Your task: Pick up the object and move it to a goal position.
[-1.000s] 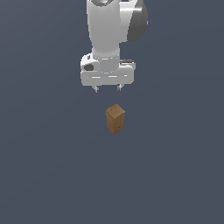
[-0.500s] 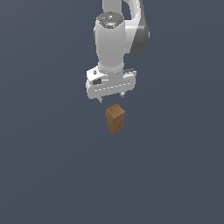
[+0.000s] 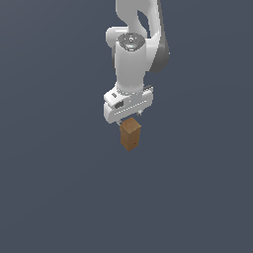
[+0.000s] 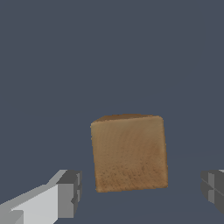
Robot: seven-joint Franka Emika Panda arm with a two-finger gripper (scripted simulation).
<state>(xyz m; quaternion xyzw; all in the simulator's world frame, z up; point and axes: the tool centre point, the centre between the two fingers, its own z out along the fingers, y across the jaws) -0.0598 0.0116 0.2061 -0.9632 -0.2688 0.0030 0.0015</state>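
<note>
The object is a small tall tan-brown wooden block [image 3: 130, 135] standing upright on the dark grey floor [image 3: 59, 188]. The white arm's gripper [image 3: 129, 117] hangs right above the block, and its fingertips show below the hand in the exterior view. In the wrist view the block's lighter top face [image 4: 129, 153] fills the middle. One grey fingertip [image 4: 70, 194] shows on one side of it and the other [image 4: 213, 188] on the opposite side, both well apart from the block. The gripper is open and empty.
Plain dark grey floor [image 4: 109, 52] lies all around the block. No other objects, containers or edges show in either view.
The arm has turned and come down over the last second. The gripper now sits just above the block's top. The block has not moved.
</note>
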